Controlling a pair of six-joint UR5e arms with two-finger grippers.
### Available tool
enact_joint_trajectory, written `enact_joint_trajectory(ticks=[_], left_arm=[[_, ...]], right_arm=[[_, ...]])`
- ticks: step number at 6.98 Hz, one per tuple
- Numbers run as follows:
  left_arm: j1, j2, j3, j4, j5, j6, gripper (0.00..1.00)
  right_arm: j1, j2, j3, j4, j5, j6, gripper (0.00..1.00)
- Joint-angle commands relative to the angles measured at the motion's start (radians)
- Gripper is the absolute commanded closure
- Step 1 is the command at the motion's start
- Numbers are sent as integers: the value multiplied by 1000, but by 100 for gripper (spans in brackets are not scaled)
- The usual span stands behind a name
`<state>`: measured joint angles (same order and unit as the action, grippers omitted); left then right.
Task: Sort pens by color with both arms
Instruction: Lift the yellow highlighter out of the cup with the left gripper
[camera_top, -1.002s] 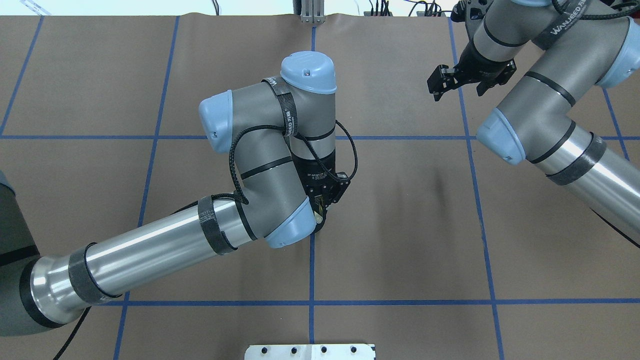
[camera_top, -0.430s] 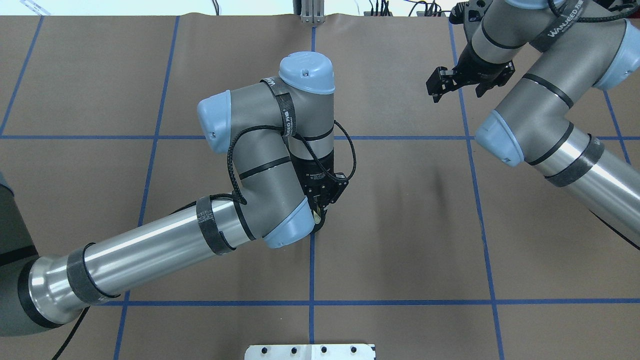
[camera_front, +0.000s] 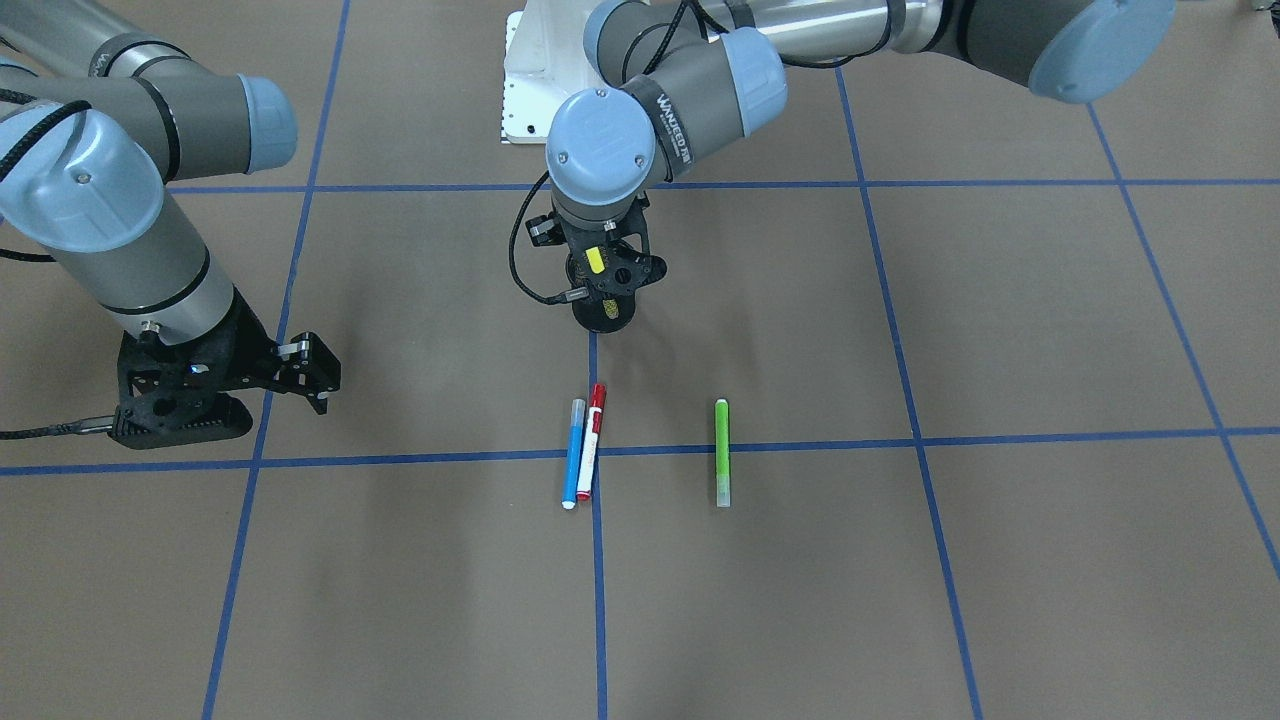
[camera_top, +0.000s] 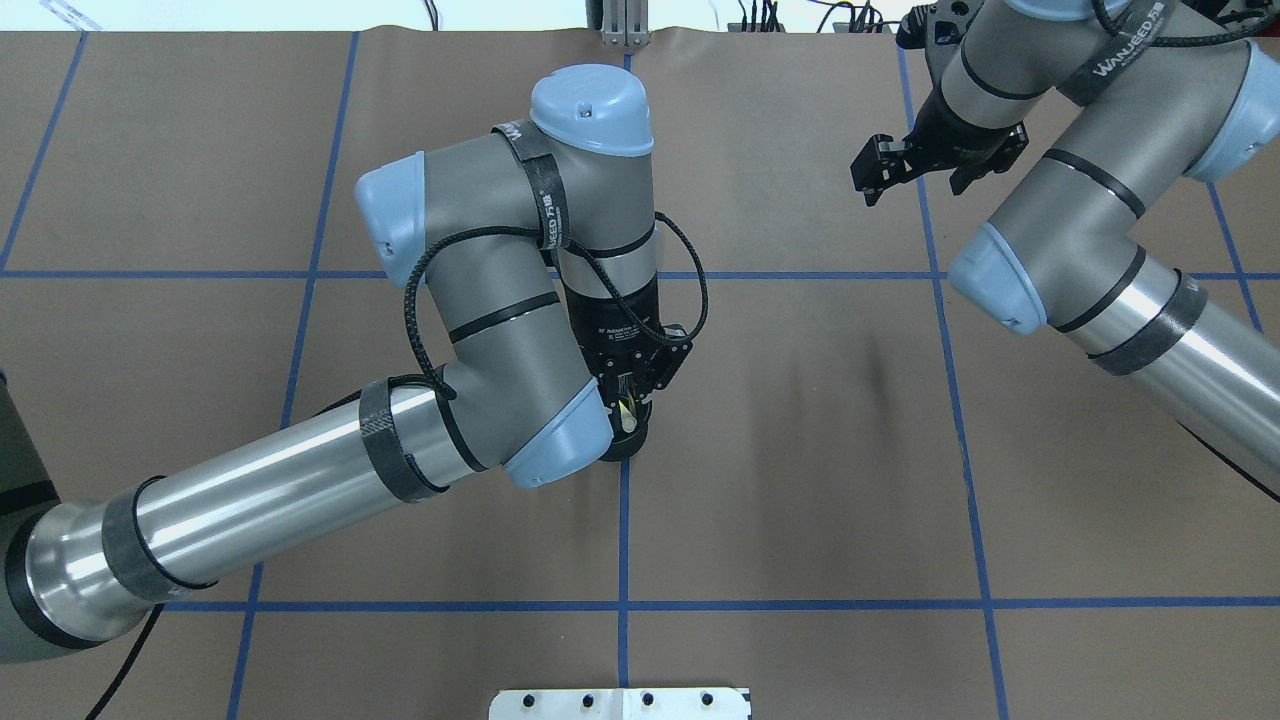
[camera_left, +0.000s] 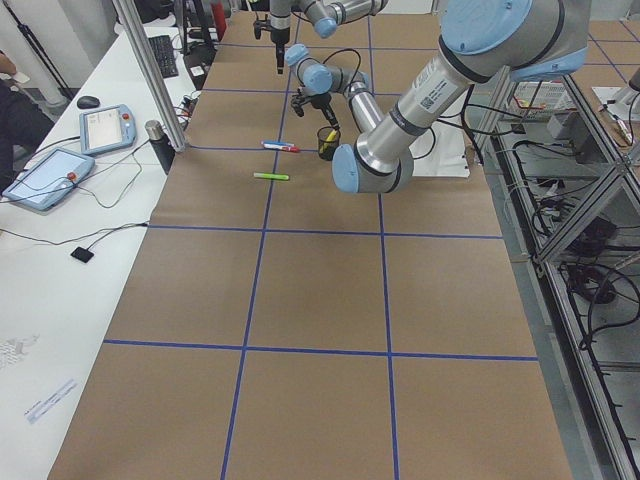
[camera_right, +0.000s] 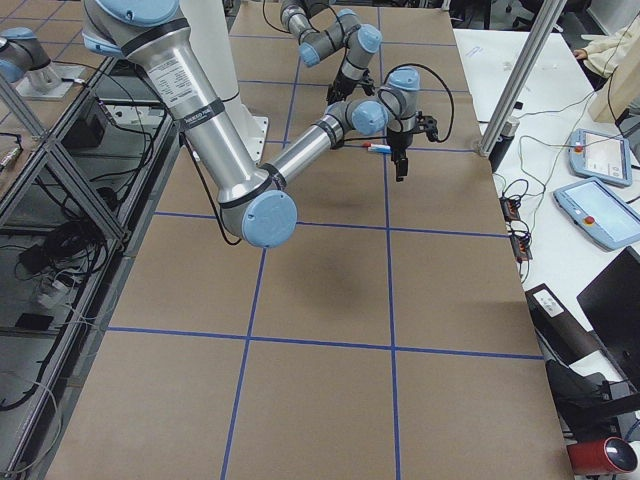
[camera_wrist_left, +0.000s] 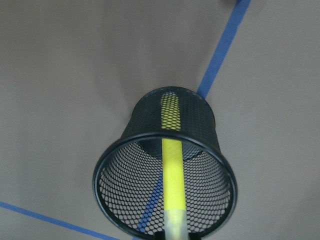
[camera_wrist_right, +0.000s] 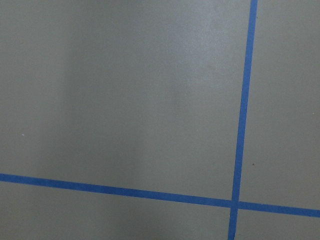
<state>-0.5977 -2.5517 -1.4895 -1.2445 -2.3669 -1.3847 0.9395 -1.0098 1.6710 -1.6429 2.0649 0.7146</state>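
Note:
My left gripper (camera_top: 628, 400) is shut on a yellow pen (camera_front: 595, 260) and holds it upright over a black mesh cup (camera_front: 605, 312). In the left wrist view the yellow pen (camera_wrist_left: 173, 175) reaches down into the cup (camera_wrist_left: 125, 190). A blue pen (camera_front: 573, 453) and a red pen (camera_front: 592, 440) lie side by side on the brown paper, on the operators' side of the cup. A green pen (camera_front: 722, 452) lies apart from them. My right gripper (camera_front: 308, 372) is open and empty, far off to the side (camera_top: 925, 170), above bare paper.
Blue tape lines (camera_wrist_right: 242, 100) divide the brown table cover into squares. The white pedestal plate (camera_top: 620, 703) sits at the robot's edge of the table. Teach pendants (camera_left: 50, 175) lie on a white bench beside the table.
My left arm's elbow and wrist have shifted left and toward the far side in the overhead view, with the yellow pen still held over the cup. The right gripper has barely moved.

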Motion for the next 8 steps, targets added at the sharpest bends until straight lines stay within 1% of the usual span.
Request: enact_joint_trajectory(ticks=[1, 3, 4, 5, 7, 8], left_arm=[[-37, 7, -119, 75, 0, 13, 78], [-88, 7, -197, 77, 0, 13, 78], [-140, 8, -225, 77, 0, 59, 78], [-184, 31, -222, 76, 0, 155, 78], [-285, 108, -212, 74, -2, 383, 78], [-315, 134, -187, 68, -2, 459, 78]], right_arm=[[-2, 0, 0, 0, 0, 0, 1], [-4, 0, 0, 0, 0, 0, 1], [-4, 0, -4, 0, 0, 0, 1], [-5, 0, -5, 0, 0, 0, 1], [-10, 0, -5, 0, 0, 2, 1], [-11, 0, -5, 0, 0, 2, 1]])
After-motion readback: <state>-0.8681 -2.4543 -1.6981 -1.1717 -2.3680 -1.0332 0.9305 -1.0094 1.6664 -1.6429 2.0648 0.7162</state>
